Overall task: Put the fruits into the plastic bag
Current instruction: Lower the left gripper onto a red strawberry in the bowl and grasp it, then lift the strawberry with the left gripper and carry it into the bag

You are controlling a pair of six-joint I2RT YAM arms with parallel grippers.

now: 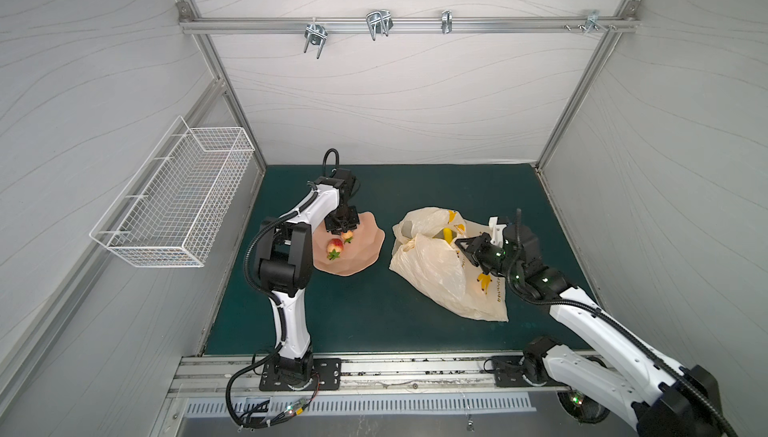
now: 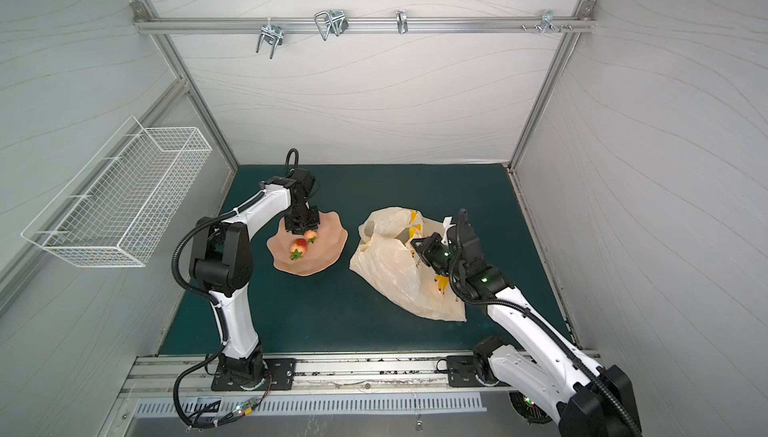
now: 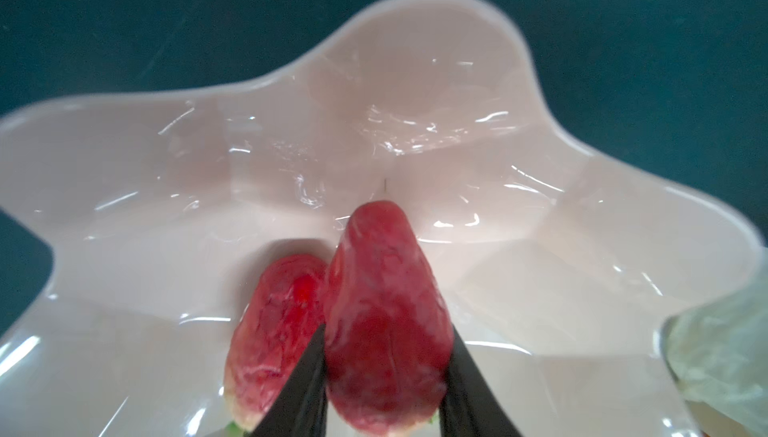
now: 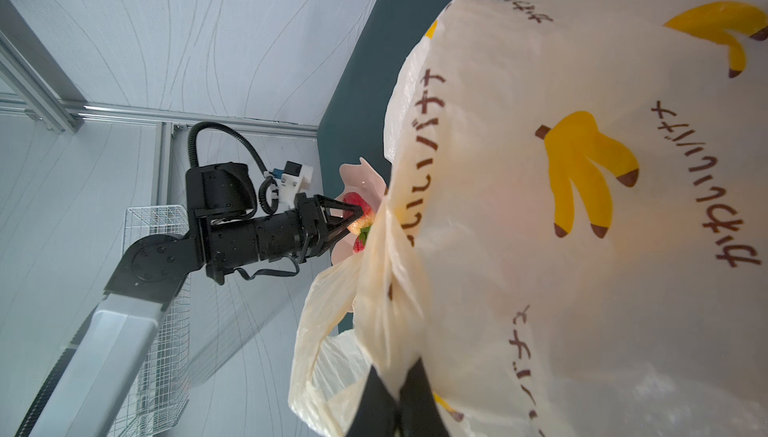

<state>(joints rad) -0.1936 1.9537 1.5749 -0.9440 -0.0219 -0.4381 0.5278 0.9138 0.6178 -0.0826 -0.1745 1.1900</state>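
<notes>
Glossy and red, streaked paler toward its wide end, a toy strawberry (image 3: 386,331) fills the left wrist view, pinched on both sides by the black jaws of the left gripper (image 1: 342,231). Whether it is clear of the surface below cannot be told. Just beside it a 2nd strawberry (image 1: 335,246) with a green leafy cap lies in the dish (image 1: 365,250), a smooth, shiny peach-pink piece with a wavy, lobed rim. Close beside the dish, on the same dark green mat (image 1: 374,322), lies the plastic bag (image 1: 428,277): thin, crinkled, cream and half see-through, with handle loops, printed with yellow banana bunches tipped in brown and with brown Japanese lettering that includes バナナ. Its mouth faces the dish, and a glossy yellow fruit (image 1: 448,234) shows inside. The right gripper (image 4: 398,393) is clamped tight on a fold of the bag's film near that mouth. A white wire basket (image 1: 178,206) hangs on the left wall.
</notes>
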